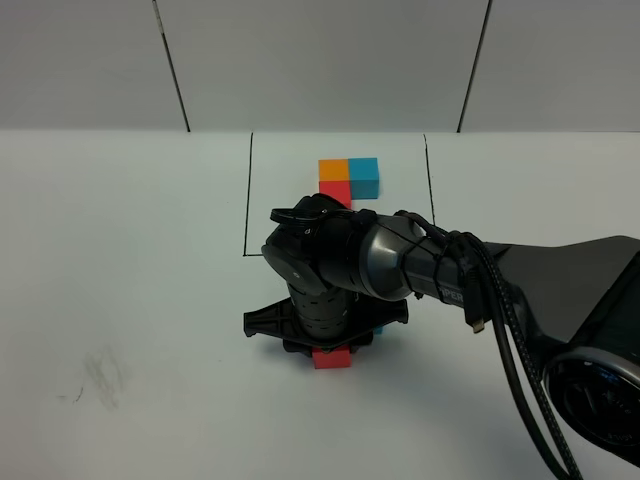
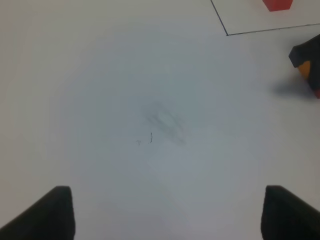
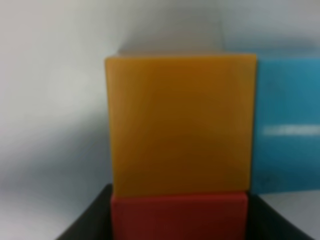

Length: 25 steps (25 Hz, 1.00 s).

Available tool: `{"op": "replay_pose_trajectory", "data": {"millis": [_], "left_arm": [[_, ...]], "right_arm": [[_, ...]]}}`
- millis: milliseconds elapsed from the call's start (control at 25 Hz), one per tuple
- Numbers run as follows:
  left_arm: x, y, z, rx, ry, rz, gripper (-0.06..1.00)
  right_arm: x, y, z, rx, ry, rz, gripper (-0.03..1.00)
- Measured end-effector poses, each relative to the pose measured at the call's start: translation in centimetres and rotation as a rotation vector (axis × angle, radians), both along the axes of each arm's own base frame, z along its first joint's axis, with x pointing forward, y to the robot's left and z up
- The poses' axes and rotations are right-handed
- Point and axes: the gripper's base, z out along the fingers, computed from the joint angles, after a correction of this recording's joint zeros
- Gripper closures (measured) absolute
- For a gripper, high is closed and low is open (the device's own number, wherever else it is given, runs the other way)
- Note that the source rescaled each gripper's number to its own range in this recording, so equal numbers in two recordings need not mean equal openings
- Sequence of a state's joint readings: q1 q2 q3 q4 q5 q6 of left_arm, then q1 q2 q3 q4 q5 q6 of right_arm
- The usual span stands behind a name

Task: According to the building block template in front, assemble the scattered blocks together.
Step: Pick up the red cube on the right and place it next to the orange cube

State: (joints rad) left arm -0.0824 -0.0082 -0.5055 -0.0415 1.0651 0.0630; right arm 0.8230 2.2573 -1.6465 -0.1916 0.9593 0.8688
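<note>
Gripping the red block near the table's front edge, right gripper part-closed on its flat sides; orange block touching just behind, blue block beside the orange. Likely light, rigid, matte cubes, best pinched on opposite flat faces. Left gripper wide open, empty, hovering over bare table. Farther back, template trio inside a black outline.

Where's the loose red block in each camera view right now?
Exterior high: loose red block below centre, under the right gripper.
Left wrist: perhaps a red sliver at the picture's right edge.
Right wrist: picture's bottom centre, against the orange block.
Shared landmark: the right gripper.
</note>
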Motion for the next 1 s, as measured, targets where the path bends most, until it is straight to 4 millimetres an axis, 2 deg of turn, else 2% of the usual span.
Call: {"op": "replay_pose_trajectory", "data": {"millis": [1000], "left_arm": [[0.00,0.00,0.00,0.000,0.000,0.000,-0.04]], "right_arm": [[0.27,0.29,0.33,-0.003,0.003,-0.003,0.70]]}}
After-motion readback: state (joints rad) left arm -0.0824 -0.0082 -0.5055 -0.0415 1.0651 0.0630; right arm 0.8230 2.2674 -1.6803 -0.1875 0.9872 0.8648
